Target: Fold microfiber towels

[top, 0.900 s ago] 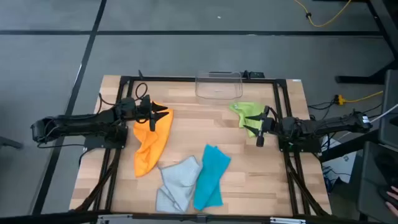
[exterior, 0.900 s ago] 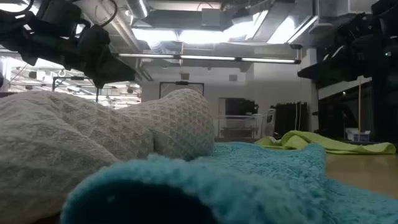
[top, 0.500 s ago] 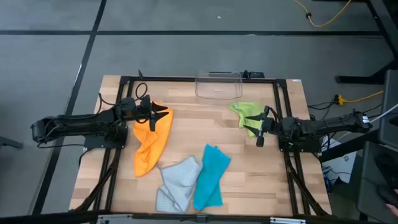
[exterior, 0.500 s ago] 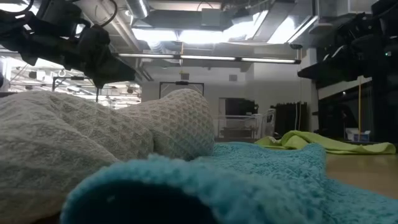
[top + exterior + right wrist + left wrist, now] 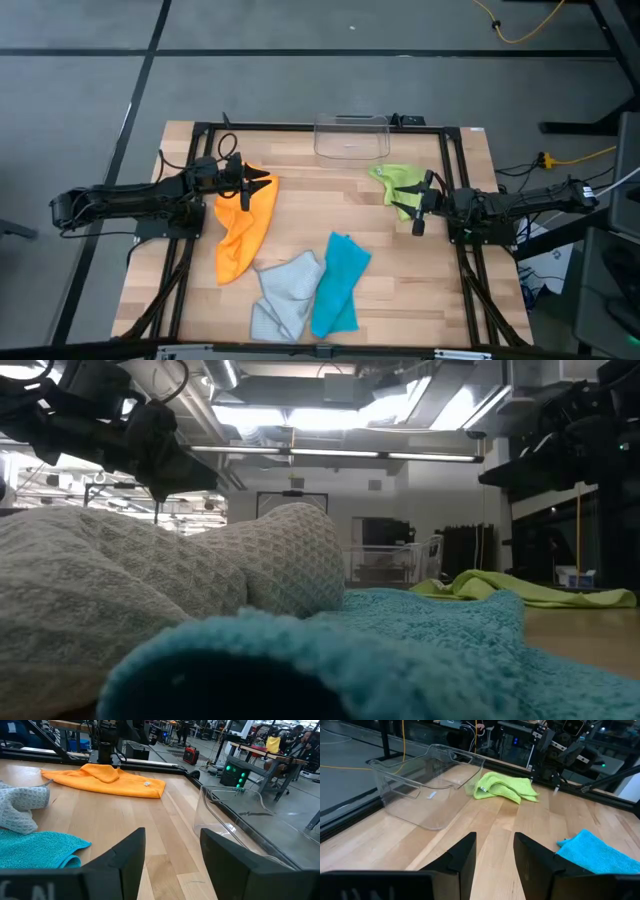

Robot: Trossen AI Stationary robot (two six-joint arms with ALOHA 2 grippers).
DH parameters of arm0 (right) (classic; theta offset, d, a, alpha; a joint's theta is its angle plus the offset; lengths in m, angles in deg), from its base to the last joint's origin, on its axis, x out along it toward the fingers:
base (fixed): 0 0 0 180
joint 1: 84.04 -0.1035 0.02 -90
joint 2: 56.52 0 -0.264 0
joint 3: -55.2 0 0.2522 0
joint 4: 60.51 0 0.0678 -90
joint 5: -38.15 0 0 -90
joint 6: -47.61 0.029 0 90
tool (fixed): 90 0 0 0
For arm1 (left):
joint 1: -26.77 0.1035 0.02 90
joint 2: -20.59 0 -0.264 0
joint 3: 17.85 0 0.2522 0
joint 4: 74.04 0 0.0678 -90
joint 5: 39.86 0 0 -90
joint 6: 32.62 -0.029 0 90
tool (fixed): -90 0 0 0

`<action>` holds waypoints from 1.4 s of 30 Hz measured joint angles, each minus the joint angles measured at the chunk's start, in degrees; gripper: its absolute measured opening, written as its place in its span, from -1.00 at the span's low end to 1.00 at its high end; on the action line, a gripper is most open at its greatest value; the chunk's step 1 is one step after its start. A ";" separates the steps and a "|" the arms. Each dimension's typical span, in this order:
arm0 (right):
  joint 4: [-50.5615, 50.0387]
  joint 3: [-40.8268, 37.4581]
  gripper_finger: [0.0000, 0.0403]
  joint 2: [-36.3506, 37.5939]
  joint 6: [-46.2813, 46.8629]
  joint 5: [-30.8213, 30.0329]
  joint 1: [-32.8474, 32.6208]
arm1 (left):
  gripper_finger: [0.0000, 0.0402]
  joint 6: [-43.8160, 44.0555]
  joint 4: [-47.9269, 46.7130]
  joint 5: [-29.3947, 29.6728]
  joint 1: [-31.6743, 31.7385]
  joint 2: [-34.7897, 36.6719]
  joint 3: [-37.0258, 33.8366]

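Four microfiber towels lie crumpled on the wooden table. The orange towel is at the left, the lime green towel at the far right. The grey towel and the teal towel lie side by side, touching, near the front edge. My left gripper hovers open over the orange towel's far end and points toward the table's right. My right gripper hovers open at the green towel's right edge and points left. Nothing sits between the fingers in the left wrist view or the right wrist view.
A clear plastic bin stands at the middle of the far edge. A dark frame runs around the tabletop. Bare wood shows in the table's middle between the towels. In the low view the grey towel and teal towel fill the foreground.
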 joint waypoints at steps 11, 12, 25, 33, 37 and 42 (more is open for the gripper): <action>0.00 0.01 -0.04 0.00 0.00 0.01 -0.02 | -0.38 0.00 0.00 0.00 -0.01 0.02 -0.01; 0.00 -0.01 -0.04 0.01 0.00 0.01 -0.01 | -0.38 0.00 -0.01 -0.01 -0.01 0.01 0.01; 6.25 0.00 -0.04 0.04 1.09 0.03 0.00 | -0.38 0.00 -0.02 0.00 0.01 0.00 0.01; 7.98 0.01 -0.04 0.02 3.23 0.49 -0.01 | -0.38 -0.36 0.01 0.00 0.01 0.02 -0.01; 7.39 1.54 -0.04 -0.41 6.26 2.60 0.00 | -0.38 -3.87 0.22 0.03 0.00 0.00 0.01; 2.75 8.94 -0.04 -4.48 6.45 7.26 -0.01 | -0.38 -4.24 1.18 0.05 0.01 0.00 0.01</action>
